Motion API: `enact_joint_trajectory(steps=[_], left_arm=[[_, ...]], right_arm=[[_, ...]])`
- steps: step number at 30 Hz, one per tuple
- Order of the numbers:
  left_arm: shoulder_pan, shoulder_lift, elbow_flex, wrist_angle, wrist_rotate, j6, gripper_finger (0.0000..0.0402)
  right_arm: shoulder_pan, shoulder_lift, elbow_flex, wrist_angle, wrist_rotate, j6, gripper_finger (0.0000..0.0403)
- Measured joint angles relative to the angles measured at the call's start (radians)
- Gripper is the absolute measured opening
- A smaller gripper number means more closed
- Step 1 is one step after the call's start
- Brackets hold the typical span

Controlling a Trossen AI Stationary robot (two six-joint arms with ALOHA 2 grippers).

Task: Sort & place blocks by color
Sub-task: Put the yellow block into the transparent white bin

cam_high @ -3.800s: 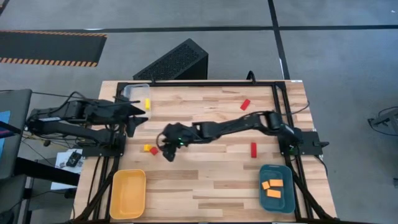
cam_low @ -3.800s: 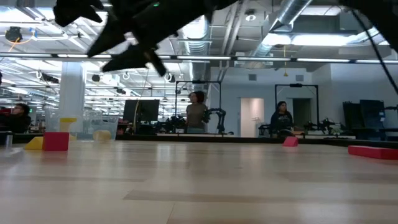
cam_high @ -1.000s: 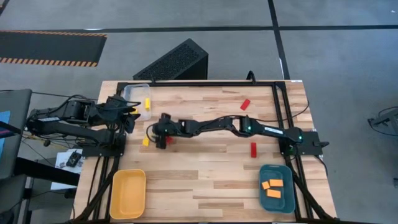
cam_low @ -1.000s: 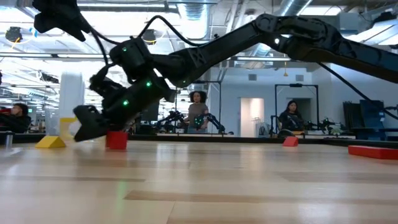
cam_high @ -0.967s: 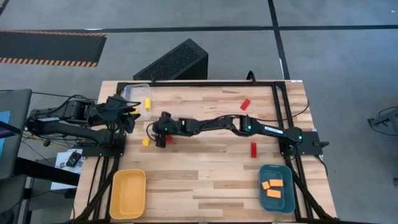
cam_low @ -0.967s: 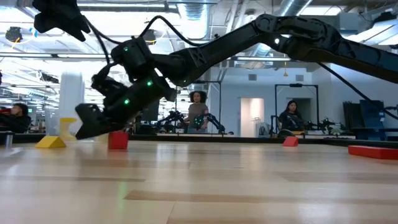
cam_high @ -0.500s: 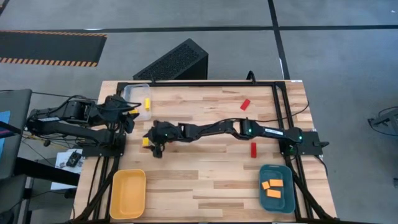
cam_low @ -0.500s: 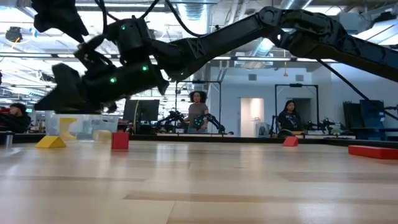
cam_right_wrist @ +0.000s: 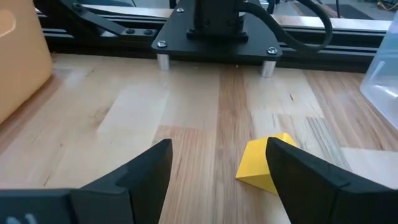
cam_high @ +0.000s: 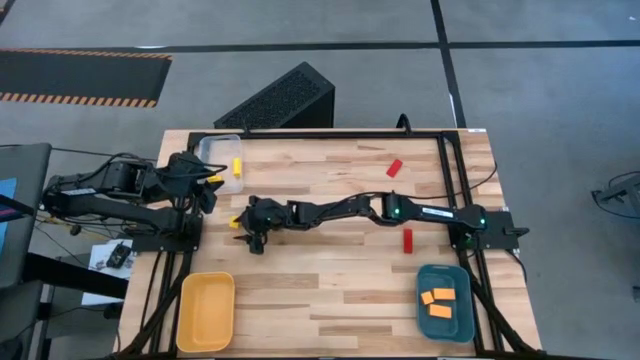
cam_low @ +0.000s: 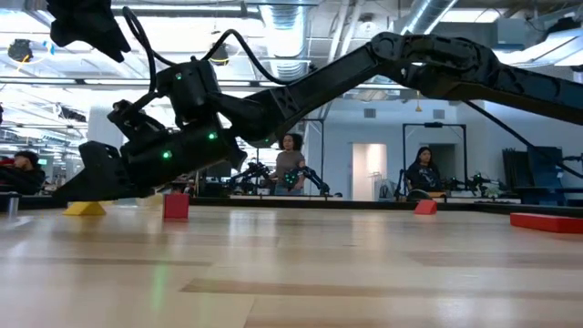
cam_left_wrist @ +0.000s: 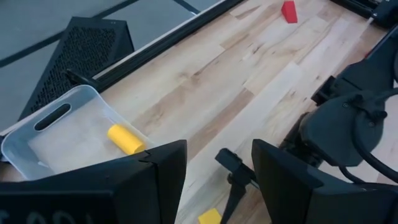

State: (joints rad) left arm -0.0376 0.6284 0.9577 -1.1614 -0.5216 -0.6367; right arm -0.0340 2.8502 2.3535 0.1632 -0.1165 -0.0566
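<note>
Near the table's left edge, the right gripper [cam_high: 243,228] is lowered with fingers spread around a yellow block [cam_right_wrist: 264,163] (not yet touching). A red block [cam_low: 176,205] sits well behind the fingers, under the right wrist. The left gripper [cam_high: 208,190] waits, half-open and empty.

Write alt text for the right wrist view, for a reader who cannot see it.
The right claw, open, hovers low over the wooden table with a small yellow block just ahead, next to one finger. Beyond it stands the left arm's black base plate; a yellow tray's edge and a clear tray's corner show at the sides.
</note>
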Motion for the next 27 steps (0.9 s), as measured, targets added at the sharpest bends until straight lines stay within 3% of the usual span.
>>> enact_joint_trajectory(steps=[11, 17, 27], left_arm=[[0.0, 0.0, 0.0, 0.0, -0.004, 0.009, 0.0168], [0.0, 0.0, 0.0, 0.0, -0.01, 0.034, 0.0168], [0.0, 0.0, 0.0, 0.0, -0.018, 0.023, 0.0168]], right_arm=[[0.021, -0.043, 0.005, -0.16, -0.066, 0.125, 0.0285], [0.04, -0.135, -0.002, -0.366, -0.019, -0.027, 0.0285], [0.003, -0.159, -0.01, -0.171, -0.013, -0.073, 0.0285]])
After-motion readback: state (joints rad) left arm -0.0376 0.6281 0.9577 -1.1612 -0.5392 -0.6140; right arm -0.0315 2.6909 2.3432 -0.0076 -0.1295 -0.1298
